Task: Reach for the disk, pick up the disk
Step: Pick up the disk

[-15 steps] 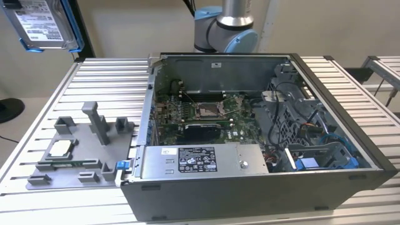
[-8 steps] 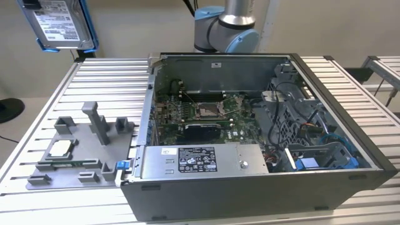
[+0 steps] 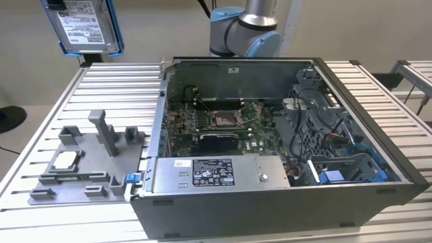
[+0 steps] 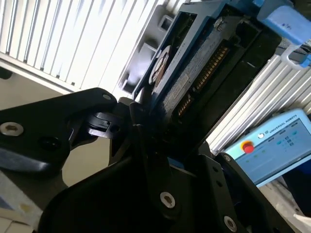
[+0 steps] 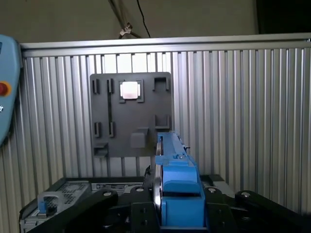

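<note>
Right, I have the disk (image 3: 88,26) up in the air. In the exterior view it hangs at about eleven o'clock from the case (image 3: 270,212), well clear of the table (image 3: 115,81). Its label faces the camera and the blue bracket runs round its edges.

At nine o'clock from the case the grey fixture (image 3: 88,167) lies flat on the slats, with the small silver chip (image 3: 66,161) seated in it. The case lies open on its side mid-table with the board (image 3: 216,126) showing. A grey box (image 3: 216,174) with a white sticker sits along its near wall, and blue parts show in its four o'clock corner. At twelve o'clock, behind the case, I see the base joints of the arm (image 3: 246,25).

In the second wrist view the gripper (image 4: 146,121) is clamped on the disk (image 4: 194,73). I see the disk nearly on edge, with the black fingers (image 4: 92,111) closed against its sides. The pendant (image 4: 272,141) with its red button lies on the slats beyond.

In the first wrist view the disk (image 5: 177,184) stands edge-on between the gripper's black links, with the blue bracket toward the camera. Past it I can see the fixture (image 5: 131,131) with the chip (image 5: 129,90) in it, the grey box (image 5: 63,194) and an edge of the pendant (image 5: 7,92).
</note>
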